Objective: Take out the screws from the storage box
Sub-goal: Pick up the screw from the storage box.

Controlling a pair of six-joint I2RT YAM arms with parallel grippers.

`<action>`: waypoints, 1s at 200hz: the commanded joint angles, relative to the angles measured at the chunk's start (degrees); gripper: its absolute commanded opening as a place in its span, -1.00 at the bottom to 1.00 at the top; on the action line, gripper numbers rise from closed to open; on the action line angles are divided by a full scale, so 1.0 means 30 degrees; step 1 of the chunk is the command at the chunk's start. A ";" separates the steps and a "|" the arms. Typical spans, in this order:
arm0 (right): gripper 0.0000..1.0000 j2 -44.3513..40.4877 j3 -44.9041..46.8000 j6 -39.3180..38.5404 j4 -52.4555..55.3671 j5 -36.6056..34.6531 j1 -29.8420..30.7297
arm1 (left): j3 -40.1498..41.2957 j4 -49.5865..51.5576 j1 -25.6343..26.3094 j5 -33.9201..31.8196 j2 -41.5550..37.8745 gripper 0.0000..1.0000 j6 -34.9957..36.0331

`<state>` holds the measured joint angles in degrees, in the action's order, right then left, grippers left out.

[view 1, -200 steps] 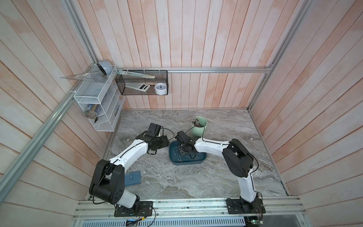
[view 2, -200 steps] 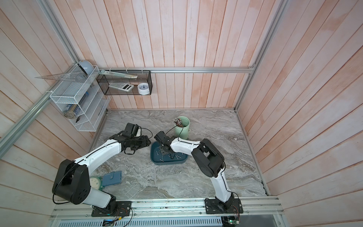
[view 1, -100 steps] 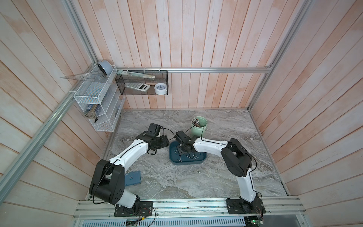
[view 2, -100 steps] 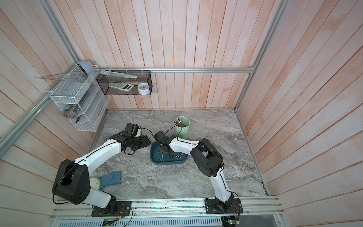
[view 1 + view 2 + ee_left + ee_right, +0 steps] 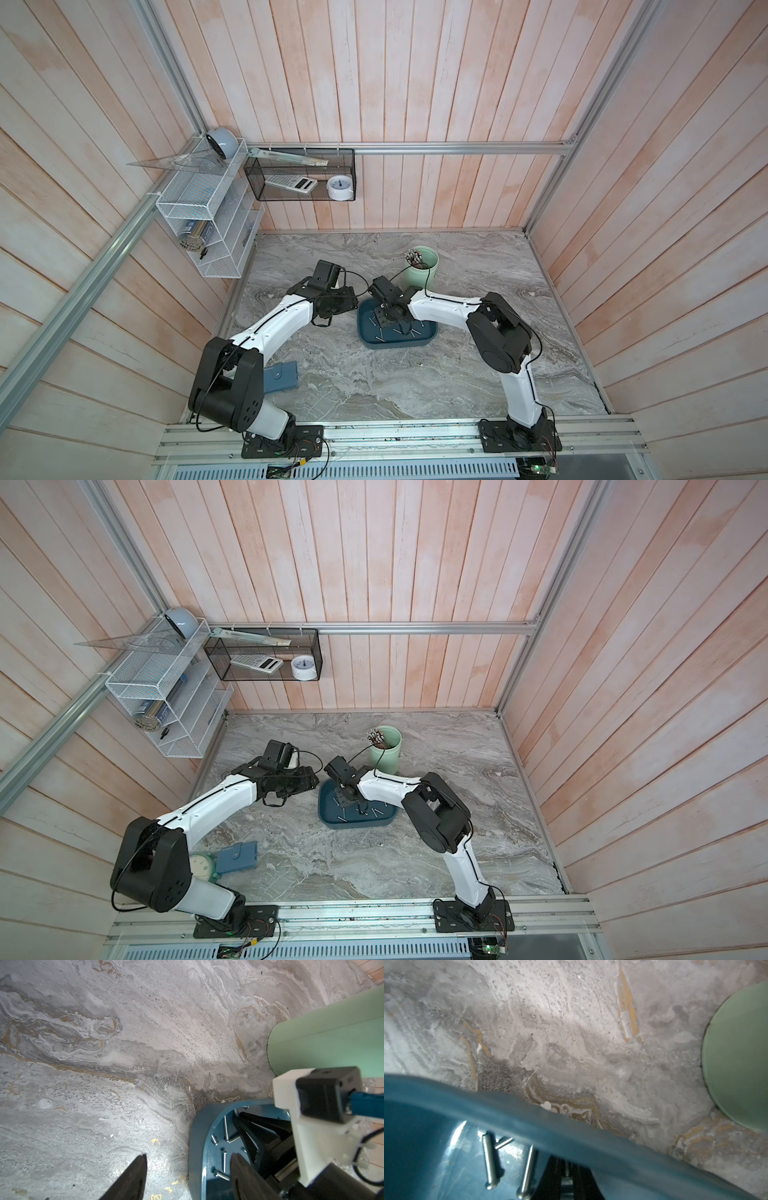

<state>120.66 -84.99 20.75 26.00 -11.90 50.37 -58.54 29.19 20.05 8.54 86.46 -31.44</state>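
Robotics lab cell: left arm (image 5: 270, 328) and right arm (image 5: 444, 311) on aluminium base rail (image 5: 395, 436), plank walls (image 5: 415, 83).

Pale green cup (image 5: 423, 275) of sticks (image 5: 413, 254), blue-grey case (image 5: 282, 376), marble tabletop (image 5: 374, 395)

The picture's edge cuts off the right claw (image 5: 566, 1168) and the screw (image 5: 567, 1184) it pinches. The storage box (image 5: 529, 1113) rim is blurred.

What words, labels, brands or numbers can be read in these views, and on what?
None can be read.
Calculator in the black mesh basket: keys and display too small to read.
White clock beside it: dial marks too small.
Ruler on the basket's rim: graduations blurred.
Storage box, screws, green cup: no print visible.
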 commanded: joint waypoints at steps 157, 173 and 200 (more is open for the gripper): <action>-0.82 0.0784 -0.2851 0.0596 0.5038 -0.0718 -0.0207 | -0.0215 0.0190 0.0071 -0.0265 -0.0339 0.38 0.0285; -0.83 0.0021 -0.2536 0.0734 0.4719 -0.0644 -0.0252 | -0.0230 0.0169 0.0074 -0.0195 -0.0323 0.38 0.0285; -0.83 -0.0709 -0.2287 0.1086 0.4313 -0.0196 -0.0434 | -0.0188 0.0150 0.0083 -0.0067 -0.0279 0.38 0.0314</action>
<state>122.28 -92.47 22.70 38.04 -12.58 49.89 -58.54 29.19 20.05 8.51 86.46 -31.44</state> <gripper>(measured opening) 0.110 0.692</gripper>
